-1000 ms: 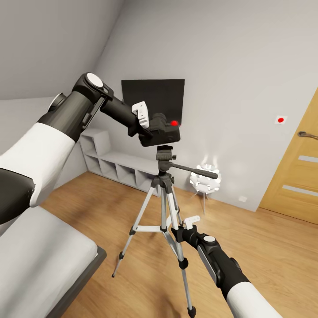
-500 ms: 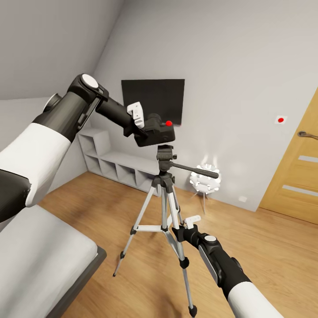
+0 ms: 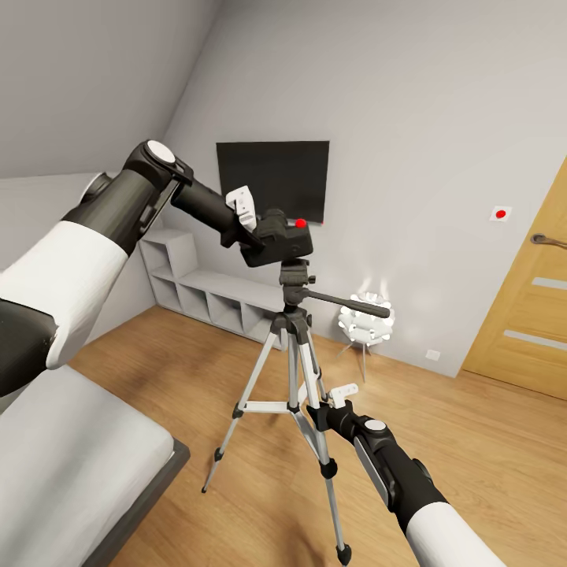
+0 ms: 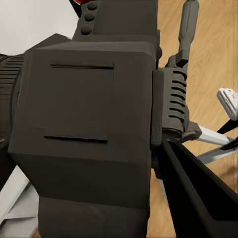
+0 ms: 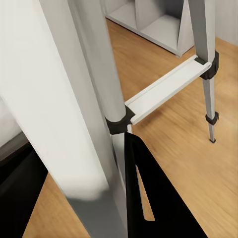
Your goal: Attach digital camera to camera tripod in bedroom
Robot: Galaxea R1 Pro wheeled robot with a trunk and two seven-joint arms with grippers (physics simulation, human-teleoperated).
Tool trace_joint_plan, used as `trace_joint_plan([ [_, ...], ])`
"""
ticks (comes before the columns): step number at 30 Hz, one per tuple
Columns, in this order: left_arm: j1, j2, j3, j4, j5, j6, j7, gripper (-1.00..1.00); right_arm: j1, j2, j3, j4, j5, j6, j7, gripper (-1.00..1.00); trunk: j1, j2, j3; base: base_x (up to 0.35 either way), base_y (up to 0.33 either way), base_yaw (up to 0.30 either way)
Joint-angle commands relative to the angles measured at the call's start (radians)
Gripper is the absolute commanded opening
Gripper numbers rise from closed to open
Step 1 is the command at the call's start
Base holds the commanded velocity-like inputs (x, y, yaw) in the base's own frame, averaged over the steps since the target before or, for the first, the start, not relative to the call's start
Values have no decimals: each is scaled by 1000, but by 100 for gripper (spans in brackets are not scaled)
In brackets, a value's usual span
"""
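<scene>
The right gripper [image 3: 321,411] sits low at the camera tripod [image 3: 293,370], closed around one of its silver legs at about mid-height, just above the white cross brace [image 5: 166,87]. In the right wrist view that leg [image 5: 94,74] runs right between the dark fingers [image 5: 153,198], with a black leg joint [image 5: 119,124] just ahead of them and the wood floor [image 5: 198,144] beyond. A white bed [image 3: 71,457] lies off to the left of this gripper.

Higher and farther out, the left gripper [image 3: 264,236] holds the digital camera [image 3: 282,239], its fingers clamped on the black body. The camera, with its red dot [image 3: 300,224] on top, hangs directly above the tripod's black pan head [image 3: 294,277], very close to it; whether the two touch I cannot tell. In the left wrist view the camera's body [image 4: 82,134] is pressed up against the lens, with the pan handle [image 4: 186,29] past it.

Behind the camera, the grey wall carries a black TV [image 3: 272,177]. Below it runs a low white shelf unit [image 3: 213,295]; a white ball lamp [image 3: 365,323] stands beyond the handle, and an oak door [image 3: 528,299] is far right.
</scene>
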Motion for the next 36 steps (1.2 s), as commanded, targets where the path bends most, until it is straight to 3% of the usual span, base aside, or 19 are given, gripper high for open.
trace_joint_plan([
  [1,-1,1,-2,1,4,8,-3,-100,-1,0,0,-2,4,5,1,-100,0,-1,-2,0,0,0],
  [12,-1,-4,2,33,71,15,25,-100,-1,1,0,-1,6,5,1,-100,0,-1,-2,0,0,0],
  [24,-2,-16,0,37,70,9,81,-100,-1,-1,0,-3,9,5,5,-100,0,-1,-2,0,0,0],
  [36,-2,-16,-6,36,64,4,90,-100,-1,-1,0,-3,10,5,7,-100,0,-1,-2,0,0,0],
])
